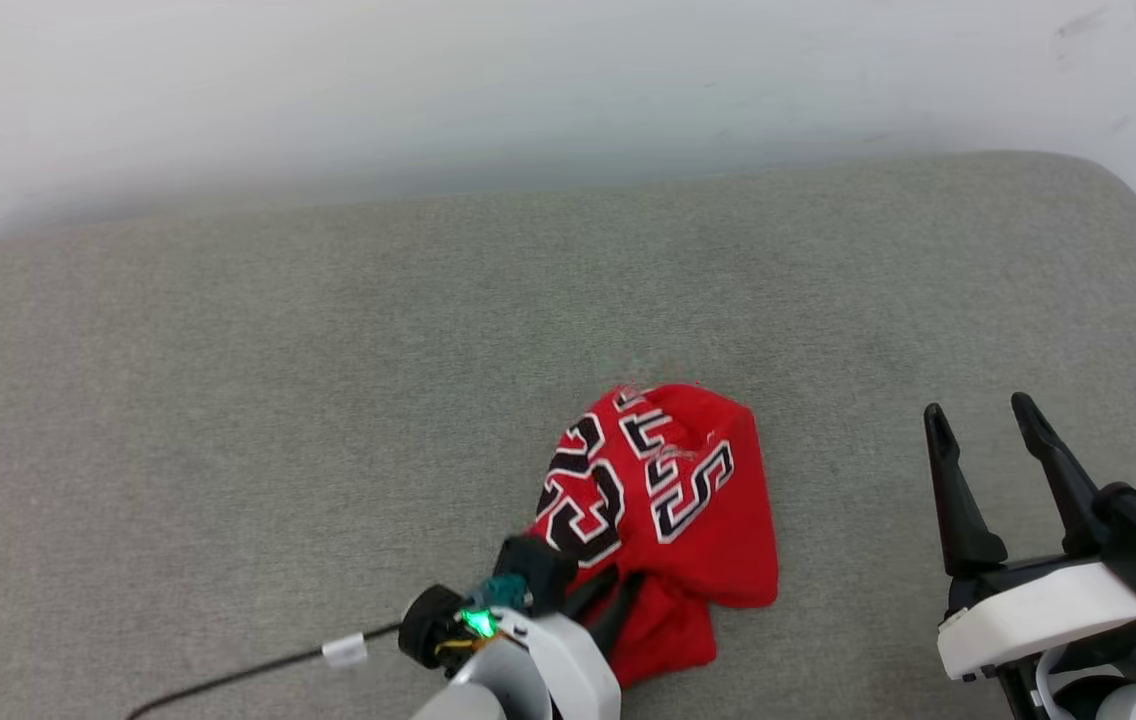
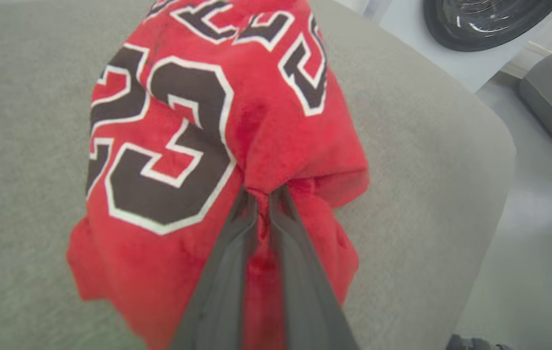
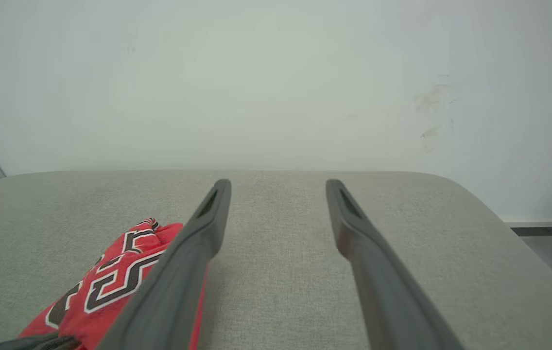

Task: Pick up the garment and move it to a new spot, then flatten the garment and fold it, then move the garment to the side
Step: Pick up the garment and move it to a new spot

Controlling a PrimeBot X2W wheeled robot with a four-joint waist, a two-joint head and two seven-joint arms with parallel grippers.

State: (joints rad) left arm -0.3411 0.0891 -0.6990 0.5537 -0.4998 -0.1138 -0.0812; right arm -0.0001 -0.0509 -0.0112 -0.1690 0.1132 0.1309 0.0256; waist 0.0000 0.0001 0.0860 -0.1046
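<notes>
Left fingers pinch the garment, lengthwise away from them; right fingers wide.

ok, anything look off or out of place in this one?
Only the garment: it sits as a crumpled heap on the grey cushion, lettering folded over itself, with the left gripper pinching a fold of it. The right gripper stands open, apart from it. No damage visible.

Black, white-outlined number 23 on the red garment, crumpled lettering beside it not fully readable
</notes>
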